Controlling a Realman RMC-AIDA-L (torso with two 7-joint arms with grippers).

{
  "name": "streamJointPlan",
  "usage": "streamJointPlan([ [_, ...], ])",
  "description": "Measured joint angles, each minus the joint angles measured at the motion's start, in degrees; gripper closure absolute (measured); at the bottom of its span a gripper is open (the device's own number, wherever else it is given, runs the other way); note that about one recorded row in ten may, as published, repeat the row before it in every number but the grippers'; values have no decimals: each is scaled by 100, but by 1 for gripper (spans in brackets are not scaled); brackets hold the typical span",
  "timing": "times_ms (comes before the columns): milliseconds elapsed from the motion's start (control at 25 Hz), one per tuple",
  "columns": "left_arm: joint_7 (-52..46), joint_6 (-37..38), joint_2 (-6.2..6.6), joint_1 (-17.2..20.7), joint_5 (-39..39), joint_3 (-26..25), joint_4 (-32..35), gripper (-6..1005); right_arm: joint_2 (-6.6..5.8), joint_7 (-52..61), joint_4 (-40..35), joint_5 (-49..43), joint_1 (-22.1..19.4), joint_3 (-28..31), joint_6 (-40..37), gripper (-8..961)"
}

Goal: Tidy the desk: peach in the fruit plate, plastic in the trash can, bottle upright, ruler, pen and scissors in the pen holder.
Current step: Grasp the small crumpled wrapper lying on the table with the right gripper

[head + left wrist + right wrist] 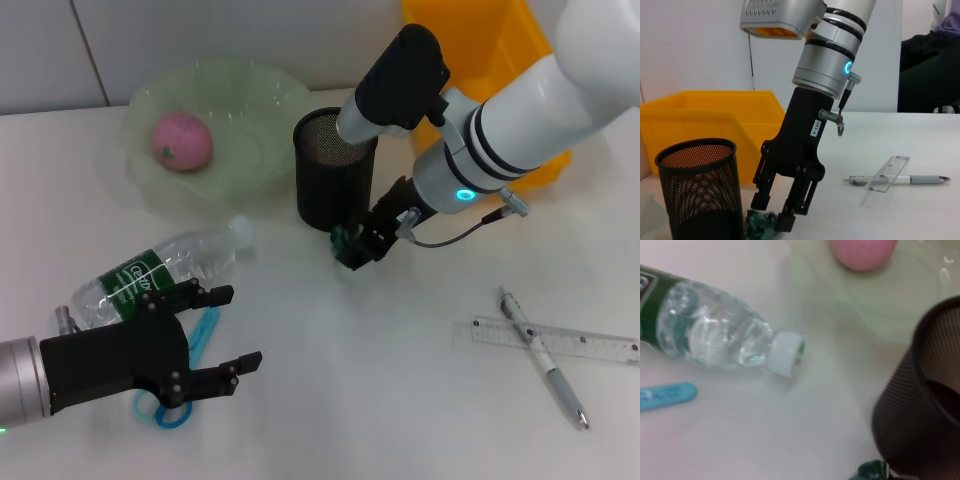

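Scissors lie mostly hidden under the left pincer, only the blue handle loops and a strip of blade showing; that pincer hovers low over them with its fingers spread, gripping nothing. Beside it the clear water bottle lies on its side, cap toward the mesh pen holder. The right pincer is down at the holder's foot, its fingers still open around a crumpled green plastic scrap whose shape is hard to make out. The peach sits in the pale green fruit plate. A yellow bin stands behind the right arm, cut off by the frame. The white worktop is bare in the middle; the pen lies across the clear ruler near its right edge.
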Motion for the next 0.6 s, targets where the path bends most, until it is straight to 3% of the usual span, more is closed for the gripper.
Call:
streamJointPlan([
  [400,1,0,1,0,0,2,0,230,11,-58,188,100,35,-3,183,344],
  [600,1,0,1,0,10,1,0,231,19,-99,346,100,88,-3,285,373],
])
